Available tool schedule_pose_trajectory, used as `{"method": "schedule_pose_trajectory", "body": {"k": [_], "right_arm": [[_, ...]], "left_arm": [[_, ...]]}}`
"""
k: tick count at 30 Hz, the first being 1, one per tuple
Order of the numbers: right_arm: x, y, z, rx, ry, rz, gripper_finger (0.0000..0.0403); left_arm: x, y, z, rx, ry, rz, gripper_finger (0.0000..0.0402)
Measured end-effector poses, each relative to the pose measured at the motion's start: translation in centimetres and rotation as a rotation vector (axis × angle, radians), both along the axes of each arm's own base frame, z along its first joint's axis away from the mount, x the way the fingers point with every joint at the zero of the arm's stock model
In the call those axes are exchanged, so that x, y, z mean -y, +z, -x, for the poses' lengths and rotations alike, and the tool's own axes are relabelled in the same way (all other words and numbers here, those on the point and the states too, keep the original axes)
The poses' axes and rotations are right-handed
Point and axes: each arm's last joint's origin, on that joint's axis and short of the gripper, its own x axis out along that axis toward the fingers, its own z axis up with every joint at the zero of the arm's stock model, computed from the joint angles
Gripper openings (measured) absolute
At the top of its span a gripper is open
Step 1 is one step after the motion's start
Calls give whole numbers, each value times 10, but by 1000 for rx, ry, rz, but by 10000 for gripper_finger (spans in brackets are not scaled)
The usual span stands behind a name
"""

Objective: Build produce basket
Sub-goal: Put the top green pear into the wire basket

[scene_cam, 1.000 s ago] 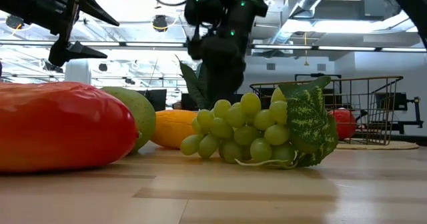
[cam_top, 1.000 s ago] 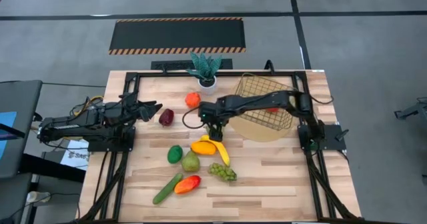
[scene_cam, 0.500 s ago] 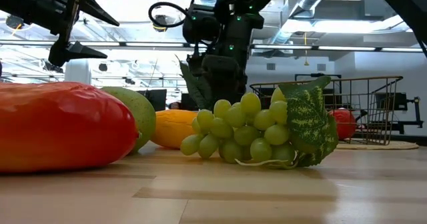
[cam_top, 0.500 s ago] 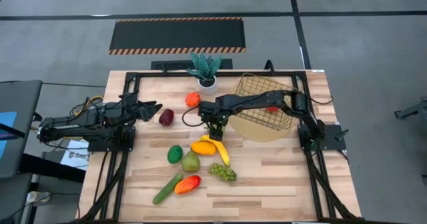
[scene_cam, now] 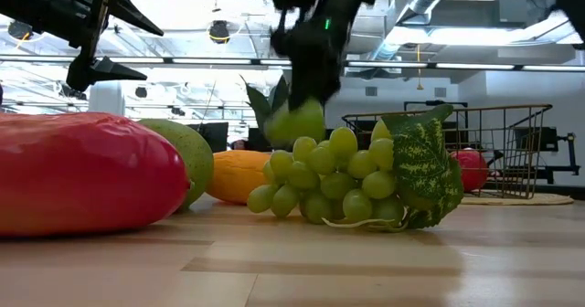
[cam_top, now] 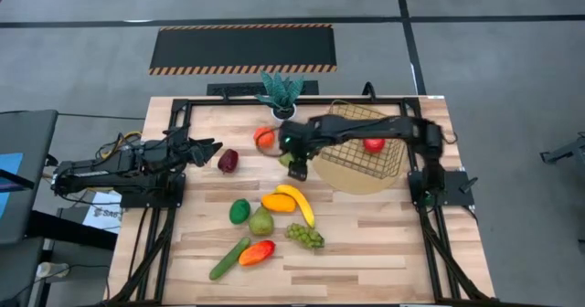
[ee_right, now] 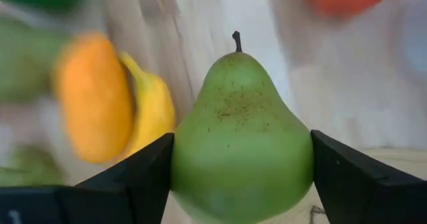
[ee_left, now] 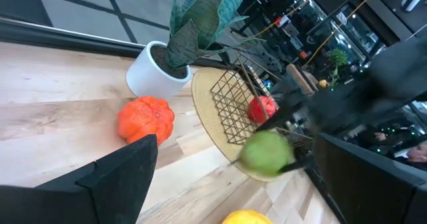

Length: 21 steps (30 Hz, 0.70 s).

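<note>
Here the right gripper [cam_top: 294, 161] pinches a speckled green pear [ee_right: 241, 141] above the table, left of the gold wire-mesh basket [cam_top: 358, 147]; next, carry right and release inside. Left gripper [cam_top: 212, 148] waits, spread

Robotics lab, wooden table [cam_top: 366, 243], hazard-striped floor mat [cam_top: 242, 48], exposed ceiling ducts [scene_cam: 430, 5]

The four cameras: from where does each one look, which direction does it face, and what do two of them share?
High view: above the table, facing down at a slant; both arms, basket, produce.
Low view: at table height, facing level across; grapes close, right gripper holding a green pear.
Left wrist view: on the left arm, past its own fingers toward the orange and plant.
Right wrist view: on the right arm; jaws closed on the pear.
Shared: all four show this pear.
</note>
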Motion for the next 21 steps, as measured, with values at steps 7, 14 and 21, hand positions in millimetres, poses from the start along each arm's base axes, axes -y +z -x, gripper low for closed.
{"method": "schedule_pose_trajectory", "body": {"k": [7, 14, 21], "right_arm": [[17, 86, 60, 155, -180, 72, 311], [30, 98, 106, -17, -276, 135, 312], [40, 65, 144, -131, -318, 124, 312]], "left_arm": [[0, 0, 0, 0, 0, 0, 384], [0, 0, 0, 0, 7, -2, 384], [0, 0, 0, 0, 8, -2, 384]]}}
